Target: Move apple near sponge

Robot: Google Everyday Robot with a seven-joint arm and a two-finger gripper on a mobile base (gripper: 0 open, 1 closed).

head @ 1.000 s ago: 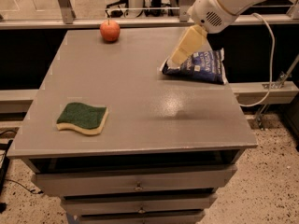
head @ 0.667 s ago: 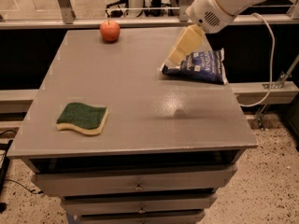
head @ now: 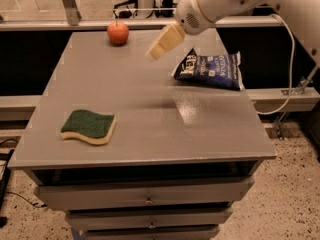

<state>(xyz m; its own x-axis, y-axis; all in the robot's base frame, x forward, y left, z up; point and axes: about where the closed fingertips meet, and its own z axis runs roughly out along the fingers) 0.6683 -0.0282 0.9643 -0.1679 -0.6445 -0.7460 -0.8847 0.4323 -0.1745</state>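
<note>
The red-orange apple (head: 118, 32) sits at the far left corner of the grey table (head: 150, 109). The green-topped sponge (head: 89, 126) lies flat near the front left, well apart from the apple. My gripper (head: 156, 50) hangs from the white arm above the far middle of the table, right of the apple and clear of it, with nothing seen in it.
A dark blue snack bag (head: 212, 70) lies at the far right of the table, just right of the gripper. Drawers (head: 147, 199) run below the front edge. A white cable (head: 288, 64) hangs to the right. A rail runs behind the table.
The arm and gripper have moved left, from above the snack bag toward the apple. The apple, sponge and bag have not moved.
</note>
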